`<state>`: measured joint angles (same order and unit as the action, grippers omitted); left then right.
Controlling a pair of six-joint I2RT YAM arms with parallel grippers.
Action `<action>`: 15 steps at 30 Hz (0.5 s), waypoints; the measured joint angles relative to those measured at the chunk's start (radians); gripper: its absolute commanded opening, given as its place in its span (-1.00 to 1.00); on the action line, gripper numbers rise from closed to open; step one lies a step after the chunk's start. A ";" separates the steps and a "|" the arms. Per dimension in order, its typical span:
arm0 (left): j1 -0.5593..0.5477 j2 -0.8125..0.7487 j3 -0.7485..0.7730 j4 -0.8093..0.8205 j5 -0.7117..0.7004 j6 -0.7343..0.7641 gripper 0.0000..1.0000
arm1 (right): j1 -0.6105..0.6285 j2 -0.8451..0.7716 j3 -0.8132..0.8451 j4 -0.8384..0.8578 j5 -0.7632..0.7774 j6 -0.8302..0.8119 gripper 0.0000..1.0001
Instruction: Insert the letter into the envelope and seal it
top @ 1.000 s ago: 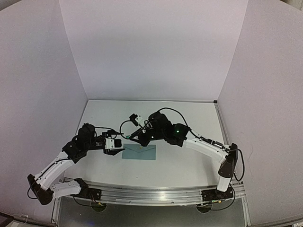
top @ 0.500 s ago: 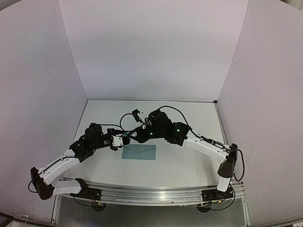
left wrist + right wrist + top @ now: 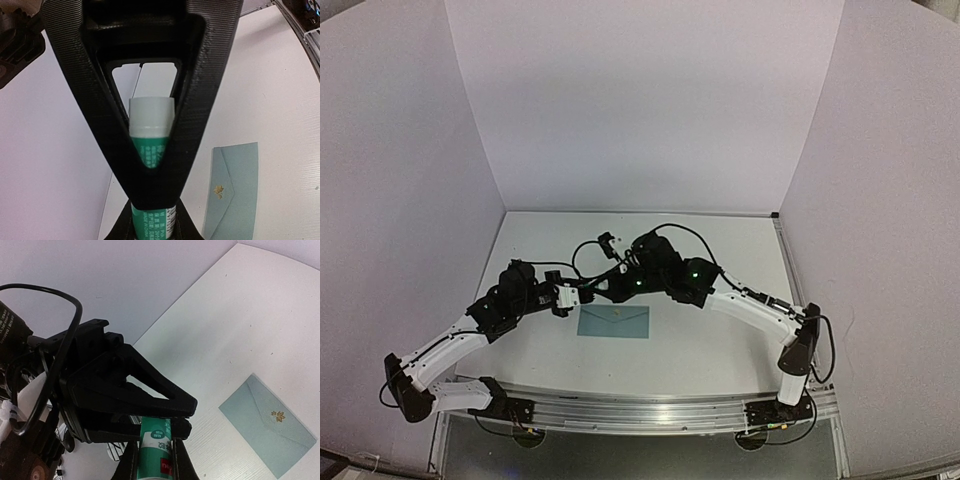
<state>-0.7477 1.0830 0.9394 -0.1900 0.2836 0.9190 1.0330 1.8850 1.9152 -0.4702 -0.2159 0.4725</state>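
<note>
The pale teal envelope (image 3: 614,321) lies flat on the white table with its triangular flap down and a small gold mark at the flap's tip; it also shows in the left wrist view (image 3: 232,190) and the right wrist view (image 3: 267,432). The letter is not in view. Above the table, just left of the envelope's far edge, both grippers meet tip to tip on a green glue stick (image 3: 150,150) with a white cap. My left gripper (image 3: 151,227) is shut on one end of the tube. My right gripper (image 3: 155,460) is shut on the same glue stick (image 3: 156,440).
Purple walls close in the table (image 3: 720,260) at the back and both sides. Black cables loop over the right arm's wrist (image 3: 650,255). A metal rail (image 3: 640,410) runs along the near edge between the arm bases.
My left gripper has moved right and forward to the right gripper and its jaws have closed on the glue stick. The right arm has hardly moved. The envelope lies as before.
</note>
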 measured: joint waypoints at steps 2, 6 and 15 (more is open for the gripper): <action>0.001 0.001 0.002 -0.008 -0.002 -0.048 -1.00 | -0.001 0.009 0.015 -0.008 -0.007 0.004 0.24; 0.007 0.017 0.020 -0.019 -0.005 -0.237 -1.00 | -0.026 0.016 0.032 -0.013 -0.027 0.034 0.77; 0.063 -0.014 -0.177 0.219 0.056 -0.838 -1.00 | -0.186 -0.102 0.008 -0.102 0.121 0.100 0.81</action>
<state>-0.6842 1.0686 0.7622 0.0286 0.3399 0.0812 0.8471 1.7834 1.9234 -0.5721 -0.0950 0.5722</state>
